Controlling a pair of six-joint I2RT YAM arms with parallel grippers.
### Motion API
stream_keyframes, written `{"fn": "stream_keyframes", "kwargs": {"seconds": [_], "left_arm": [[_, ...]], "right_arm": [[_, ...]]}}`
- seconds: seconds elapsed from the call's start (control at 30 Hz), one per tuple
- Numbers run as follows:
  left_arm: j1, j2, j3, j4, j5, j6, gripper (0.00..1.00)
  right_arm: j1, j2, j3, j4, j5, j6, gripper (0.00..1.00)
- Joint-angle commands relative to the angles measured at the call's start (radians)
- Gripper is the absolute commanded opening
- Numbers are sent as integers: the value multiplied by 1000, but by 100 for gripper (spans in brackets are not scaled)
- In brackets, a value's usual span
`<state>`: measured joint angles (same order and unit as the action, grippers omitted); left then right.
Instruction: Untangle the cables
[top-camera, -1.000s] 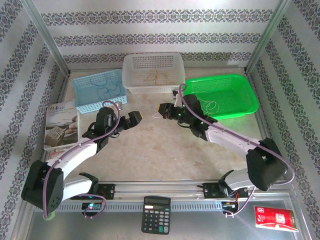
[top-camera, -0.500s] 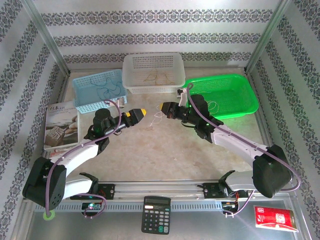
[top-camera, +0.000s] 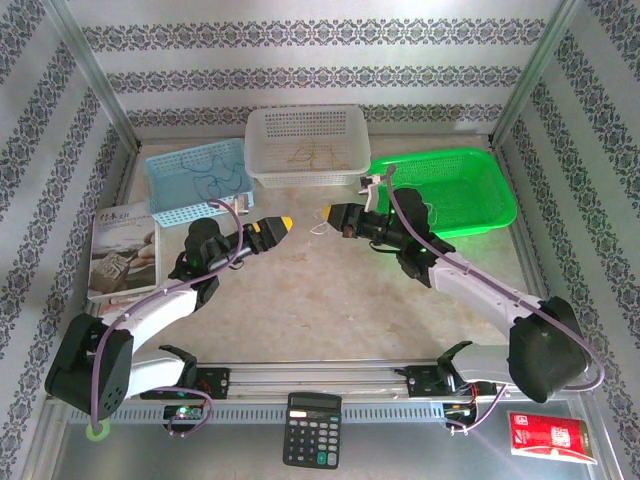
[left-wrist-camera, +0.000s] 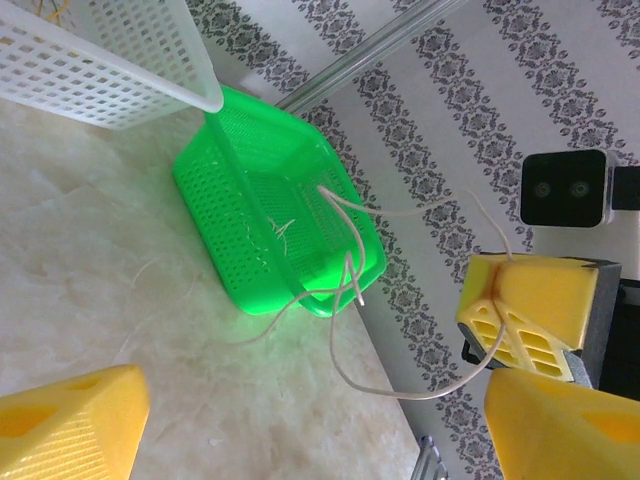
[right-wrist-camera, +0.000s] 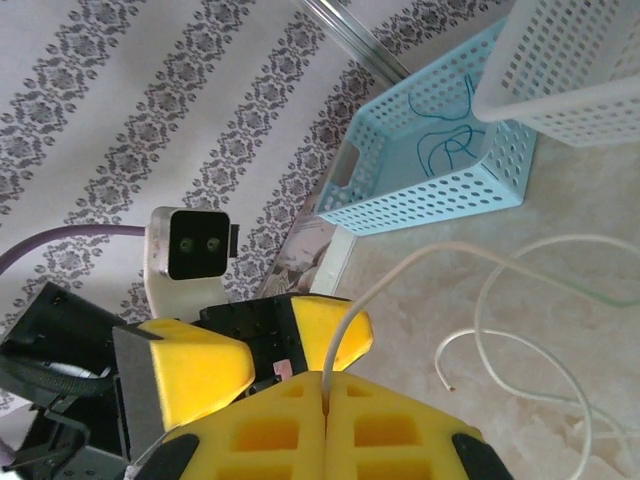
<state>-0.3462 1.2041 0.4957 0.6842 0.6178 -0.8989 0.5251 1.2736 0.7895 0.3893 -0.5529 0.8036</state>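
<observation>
Cable (right-wrist-camera: 410, 262), whitish, hangs btwn the arms high above the surface (top-camera: 300, 290), pinched in our right claw (top-camera: 328, 213). Left claw (top-camera: 283, 224) is spread, facing it. We're prob. mid-separation; next we need left to close on a free loop w/o snagging.

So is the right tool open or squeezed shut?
Shut. In the right wrist view the right tool's yellow fingers press together, no gap, pinching a whitish cable.

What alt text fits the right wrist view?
The right pincer, shut, pinches a whitish cable that loops out over the table. Behind it, a blue basket holds dark blue cables.
</observation>
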Motion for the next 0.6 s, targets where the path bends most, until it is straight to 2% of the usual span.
{"fn": "stream_keyframes", "kwargs": {"seconds": [0.0,0.57], "left_arm": [[-8,25,37,59,19,-21,86],[-78,141,115,174,40,-74,77]], "right_arm": [[-11,-38,-13,62,-79,-35,0],[28,26,24,99,-125,-24,0]]}}
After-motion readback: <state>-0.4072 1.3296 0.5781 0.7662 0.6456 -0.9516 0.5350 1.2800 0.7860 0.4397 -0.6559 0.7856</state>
